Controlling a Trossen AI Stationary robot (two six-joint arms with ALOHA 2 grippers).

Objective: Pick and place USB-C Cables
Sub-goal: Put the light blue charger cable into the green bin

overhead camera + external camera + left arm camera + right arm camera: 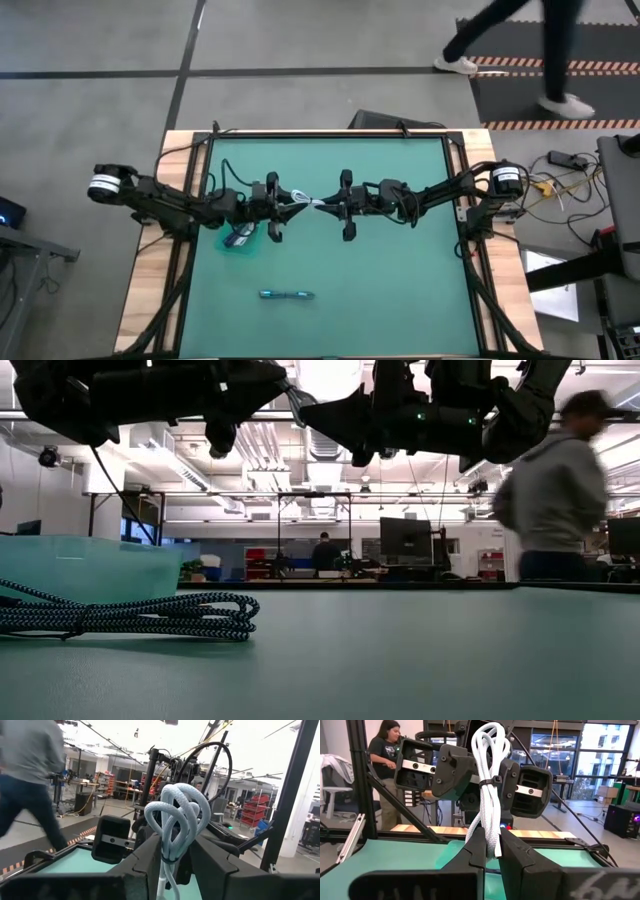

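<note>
A white USB-C cable bundle (304, 203) hangs in the air between my two grippers above the middle of the table. My left gripper (288, 205) comes from the table's left and is still part open around it; my right gripper (326, 205) comes from the right and is shut on it. A teal-blue bundle (287, 294) lies flat on the mat nearer the near edge, and it shows close up in the low view (130, 615). The clear teal tub (240, 239) stands below the left gripper with something dark and pale inside. A black bundle does not show clearly. My left gripper (175, 847) has the white bundle between its two part-open fingers near the dark tie (170, 858), level, from the table's left. The looped end (179, 812) sticks out past the fingertips, lifted clear. My right gripper (492, 840) pinches the same bundle near its loose lower end (490, 845), level, from the table's right. The tied part (492, 781) and loops (490, 737) rise beyond the fingers, in front of the left gripper.
The green mat (400, 290) has bare room right of and behind the teal-blue bundle. Black frame rails (330, 133) edge the table. A person (520, 45) walks past beyond the far edge, and another person (390, 765) stands in the room behind.
</note>
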